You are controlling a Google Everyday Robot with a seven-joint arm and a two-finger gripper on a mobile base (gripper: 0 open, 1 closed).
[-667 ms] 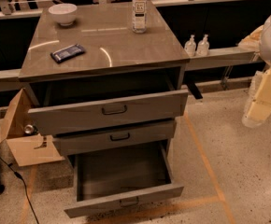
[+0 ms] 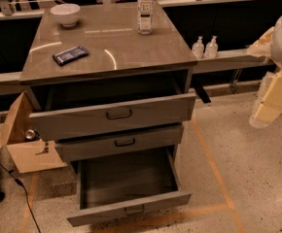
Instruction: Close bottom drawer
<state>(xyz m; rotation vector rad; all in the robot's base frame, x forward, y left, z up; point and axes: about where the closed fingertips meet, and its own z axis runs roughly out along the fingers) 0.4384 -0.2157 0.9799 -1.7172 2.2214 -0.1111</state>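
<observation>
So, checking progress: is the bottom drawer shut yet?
No, the bottom drawer stands pulled far out; the gripper hangs off to its right, apart.

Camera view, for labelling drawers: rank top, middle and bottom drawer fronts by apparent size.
Largest: top drawer front.
Then middle drawer and bottom drawer fronts look alike; the bottom sits nearer the camera, so no ranking.
The hand hangs at right, apart from the cabinet.

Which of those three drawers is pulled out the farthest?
The bottom drawer: its inside shows, while the middle drawer sticks out only a little and the top drawer is open too, but less far. The gripper hangs at the right, clear of the cabinet.
</observation>
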